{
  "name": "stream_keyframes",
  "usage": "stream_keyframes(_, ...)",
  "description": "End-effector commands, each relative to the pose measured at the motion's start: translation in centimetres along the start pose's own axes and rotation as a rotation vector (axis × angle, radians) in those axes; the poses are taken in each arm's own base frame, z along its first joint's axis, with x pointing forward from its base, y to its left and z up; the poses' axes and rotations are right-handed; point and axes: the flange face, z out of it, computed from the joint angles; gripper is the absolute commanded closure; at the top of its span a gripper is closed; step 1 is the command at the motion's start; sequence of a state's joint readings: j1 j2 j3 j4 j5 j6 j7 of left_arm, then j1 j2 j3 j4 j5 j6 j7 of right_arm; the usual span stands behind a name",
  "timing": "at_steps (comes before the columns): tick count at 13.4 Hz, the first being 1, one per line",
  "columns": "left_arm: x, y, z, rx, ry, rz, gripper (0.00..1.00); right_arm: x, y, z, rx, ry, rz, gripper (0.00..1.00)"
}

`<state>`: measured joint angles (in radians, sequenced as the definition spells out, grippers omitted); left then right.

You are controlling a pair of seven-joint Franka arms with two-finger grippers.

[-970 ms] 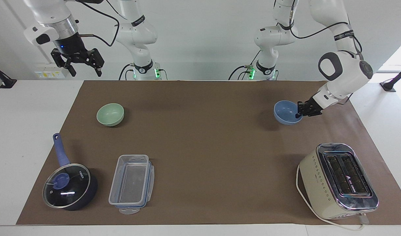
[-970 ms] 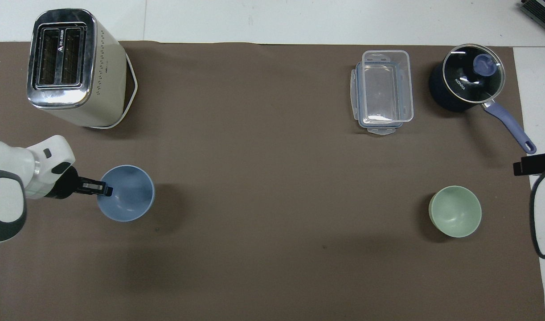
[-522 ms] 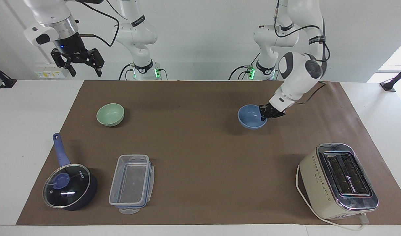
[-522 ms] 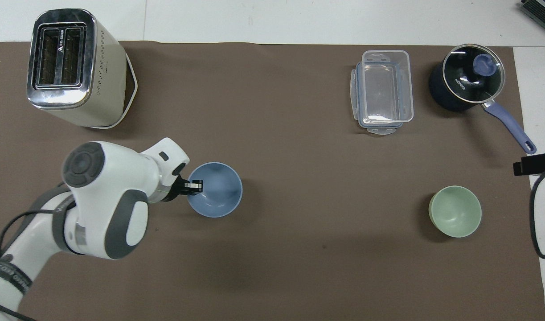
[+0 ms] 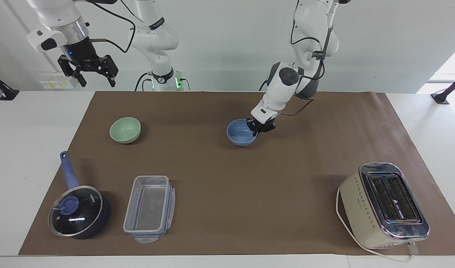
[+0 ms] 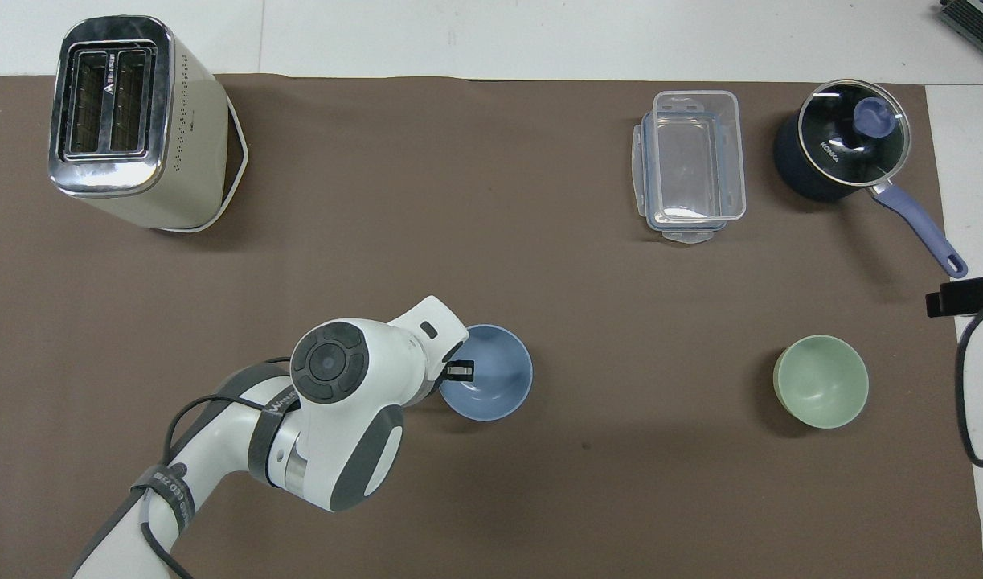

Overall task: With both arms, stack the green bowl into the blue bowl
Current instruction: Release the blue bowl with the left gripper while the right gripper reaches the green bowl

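Since the earlier frames, the left hand [image 5: 262, 126] has carried the blue bowl [image 5: 242, 133] from the toaster's [image 5: 384, 204] end of the table [image 5: 220, 111] to mid-table, fingers pinching the rim on the side away from the green bowl [image 5: 125, 129]. Step in hand, by judgement: bringing the receiving bowl within both arms' reach. The green bowl sits untouched, well apart from the blue bowl, toward the right arm's end. The right hand [image 5: 89, 70] waits raised over the table's edge, fingers spread, holding nothing. Next, release, then fetch the green bowl. Bare mat between the bowls leaves room.
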<state>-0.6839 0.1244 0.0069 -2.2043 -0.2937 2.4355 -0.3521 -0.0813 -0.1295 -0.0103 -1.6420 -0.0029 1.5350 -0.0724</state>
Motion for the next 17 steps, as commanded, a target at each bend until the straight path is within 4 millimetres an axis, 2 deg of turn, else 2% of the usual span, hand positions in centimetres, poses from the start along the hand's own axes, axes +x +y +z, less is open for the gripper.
stream_keyframes(1, -0.2, 0.7, 0.0, -0.002, 0.003, 0.007, 0.79, -0.3, 0.4, 0.2, -0.013, 0.012, 0.006, 0.0)
stream_keyframes(2, 0.0, 0.5, -0.1, -0.001, 0.001, 0.003, 0.68, -0.2, 0.6, 0.8, -0.012, 0.003, 0.01, 0.0)
stream_keyframes(4, 0.6, -0.2, -0.2, 0.0, 0.003, -0.007, 0.62, -0.1, 1.0, 2.9, -0.01, -0.02, 0.012, 0.0)
stream_keyframes(6, 1.0, -0.6, -1.1, -0.002, 0.01, -0.01, 0.55, 0.2, 1.9, 6.7, -0.007, -0.02, -0.027, 0.0)
stream_keyframes(7, 1.9, -1.2, -2.3, -0.003, 0.02, -0.022, 0.48, 0.2, 3.1, 8.3, -0.007, -0.019, -0.055, 0.0)
stream_keyframes(9, 4.1, -3.2, -4.5, 0.071, 0.05, 0.012, 0.24, 0.4, 4.0, 11.4, -0.005, -0.011, -0.083, 0.0)
stream_keyframes(10, 5.5, -4.9, -6.7, 0.104, 0.073, 0.014, 0.07, 0.4, 4.5, 12.7, -0.005, -0.013, -0.094, 0.0)
stream_keyframes(11, 6.1, -6.5, -8.5, 0.128, 0.073, 0.008, 0.0, 0.3, 4.5, 14.0, -0.002, -0.02, -0.106, 0.0)
stream_keyframes(13, 7.3, -10.9, -13.2, 0.143, 0.113, 0.029, 0.0, -0.1, 4.8, 17.2, 0.004, -0.029, -0.127, 0.0)
stream_keyframes(15, 7.4, -15.6, -18.3, 0.152, 0.121, 0.084, 0.0, -0.4, 6.0, 21.5, 0.003, -0.026, -0.162, 0.0)
stream_keyframes(17, 8.3, -19.1, -22.7, 0.164, 0.084, 0.114, 0.0, -1.1, 7.3, 24.4, 0.0, -0.015, -0.174, 0.0)
